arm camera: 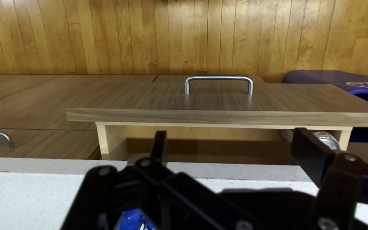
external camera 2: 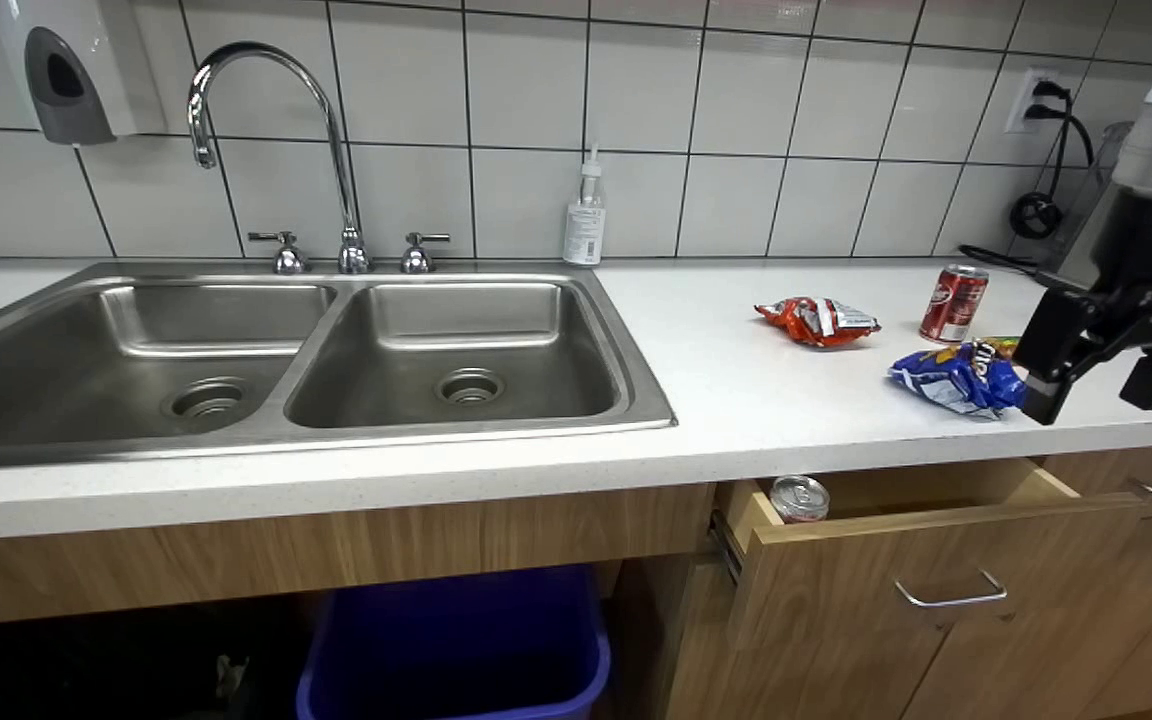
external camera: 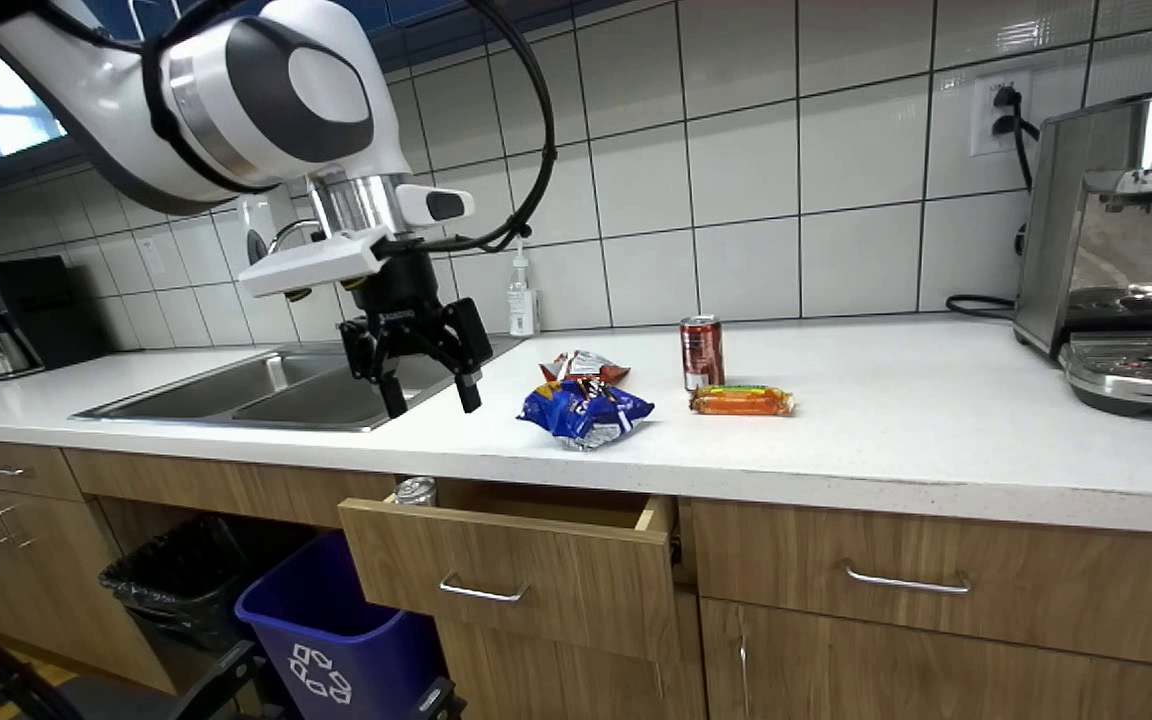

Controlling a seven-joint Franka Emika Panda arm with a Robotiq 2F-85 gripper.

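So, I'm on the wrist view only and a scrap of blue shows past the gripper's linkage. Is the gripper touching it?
Observer: No, in an exterior view there is a gap between the gripper and the blue bag.
Operator: What's behind that bag?
Observer: In both exterior views a red bag lies nearer the tiled wall.
Operator: Any can standing up there?
Observer: Yes, a red can stands upright on the counter.

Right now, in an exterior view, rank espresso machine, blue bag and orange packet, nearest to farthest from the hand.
1. Blue bag: right of the hand in this picture.
2. Orange packet: by the red can.
3. Espresso machine: at the far right.
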